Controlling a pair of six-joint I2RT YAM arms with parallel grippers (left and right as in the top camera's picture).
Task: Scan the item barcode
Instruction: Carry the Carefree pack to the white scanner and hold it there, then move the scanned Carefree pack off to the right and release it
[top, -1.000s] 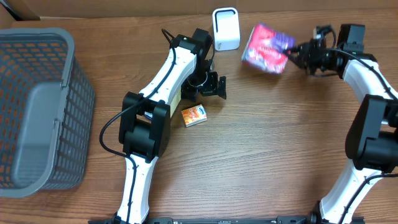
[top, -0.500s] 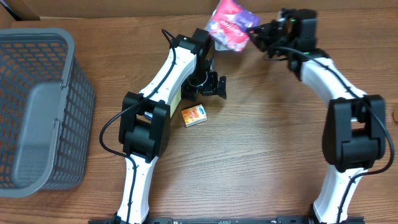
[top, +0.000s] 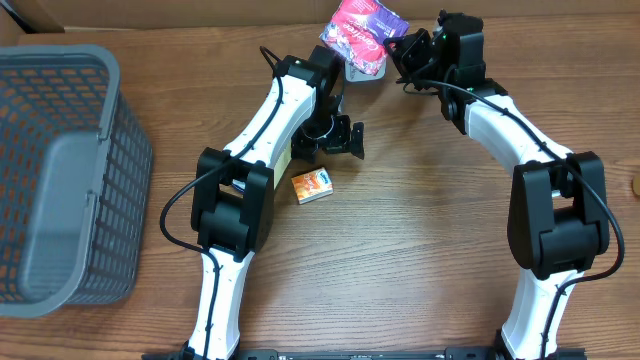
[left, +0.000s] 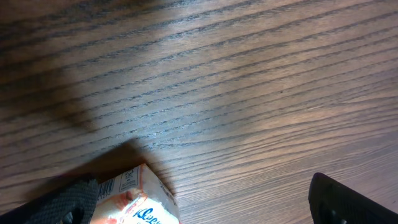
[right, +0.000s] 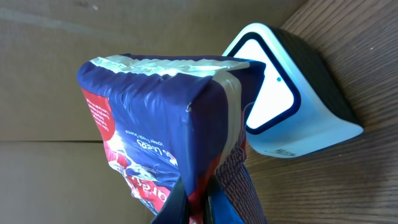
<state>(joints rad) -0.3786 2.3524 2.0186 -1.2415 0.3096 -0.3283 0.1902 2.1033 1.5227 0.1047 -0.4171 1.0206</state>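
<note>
Right gripper (top: 405, 52) is clamped on the edge of a pink and purple packet (top: 358, 35), held raised at the far edge of the table (top: 440, 240), directly over the white scanner (top: 357, 72). From overhead the packet hides most of the scanner. The right wrist view shows the scanner's glossy window face (right: 292, 106) just behind the packet's crimped end (right: 161, 124), with the pinch low in frame. Left gripper (top: 340, 140) stands spread wide, grasping nothing, above bare wood near a small orange carton (top: 312, 186). Its own camera catches only one corner of that carton (left: 140, 202) beside a dark fingertip (left: 68, 202). A grey basket (top: 60, 160) sits far left.
</note>
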